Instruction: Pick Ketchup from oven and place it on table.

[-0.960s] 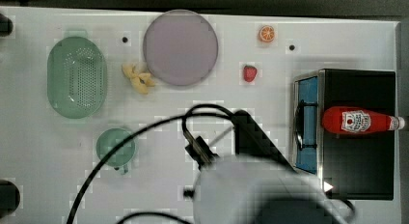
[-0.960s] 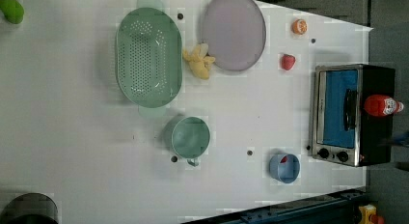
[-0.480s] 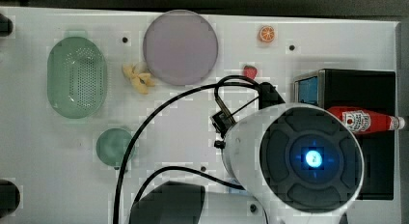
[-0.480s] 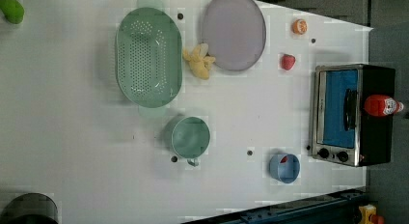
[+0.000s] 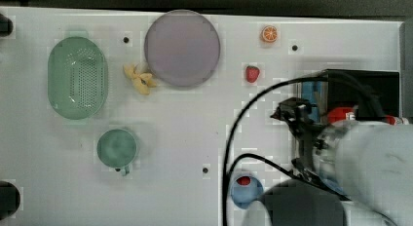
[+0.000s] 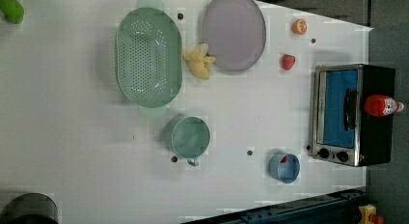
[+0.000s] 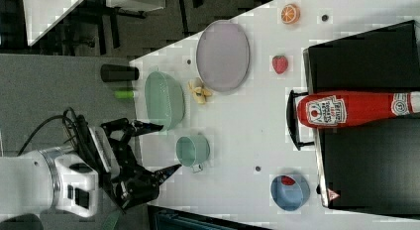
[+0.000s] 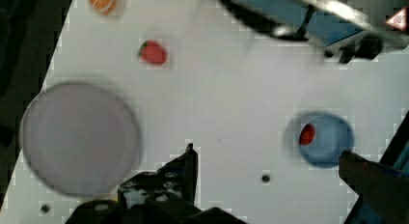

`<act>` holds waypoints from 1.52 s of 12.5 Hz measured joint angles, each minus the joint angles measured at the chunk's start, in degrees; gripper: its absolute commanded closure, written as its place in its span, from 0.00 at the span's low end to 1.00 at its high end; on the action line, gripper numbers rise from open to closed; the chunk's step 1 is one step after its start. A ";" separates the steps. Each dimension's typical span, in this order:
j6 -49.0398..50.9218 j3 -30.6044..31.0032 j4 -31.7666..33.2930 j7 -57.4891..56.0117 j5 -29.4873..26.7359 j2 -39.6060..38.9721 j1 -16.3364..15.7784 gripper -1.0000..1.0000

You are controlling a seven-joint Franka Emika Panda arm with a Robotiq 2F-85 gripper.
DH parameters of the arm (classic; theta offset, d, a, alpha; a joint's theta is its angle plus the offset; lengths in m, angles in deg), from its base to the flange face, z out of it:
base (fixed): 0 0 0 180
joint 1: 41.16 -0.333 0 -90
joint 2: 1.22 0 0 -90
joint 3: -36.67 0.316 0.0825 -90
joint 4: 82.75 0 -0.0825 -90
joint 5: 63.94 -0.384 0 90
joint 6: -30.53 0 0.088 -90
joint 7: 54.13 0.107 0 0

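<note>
Not yet begun in effect: gripper point(image 7: 156, 150) spread wide and empty, well apart from the Ketchup point(image 7: 346, 109), found standing untouched atop the oven point(image 6: 354, 115), with approach, grasp, lift and placement on the table point(image 6: 72, 137) all outstanding.

The white surface point(image 6: 72, 137), dotted with small dark screw holes, is carrying everything here. In the left view, a green perforated colander point(image 6: 149, 57) is lying beside a pale purple plate point(image 6: 234, 31), with a yellow banana toy point(image 6: 198, 62) sitting between them. A green mug point(image 6: 190, 137) is resting below the colander. Near the plate, a strawberry point(image 6: 288, 62) and an orange slice point(image 6: 299, 26) are lying apart. The oven point(image 6: 352, 115) is standing at the left view's right, a blue cup point(image 6: 284, 168) just beside it.
</note>
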 measured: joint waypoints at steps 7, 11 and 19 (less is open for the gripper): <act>-19.78 -14.24 -0.78 -0.13 -1.21 -21.33 1.78 0.00; -22.14 -14.27 -2.91 -0.10 -5.31 -29.62 1.94 0.00; -26.26 -13.82 -2.80 -0.05 -11.10 -33.79 4.16 0.38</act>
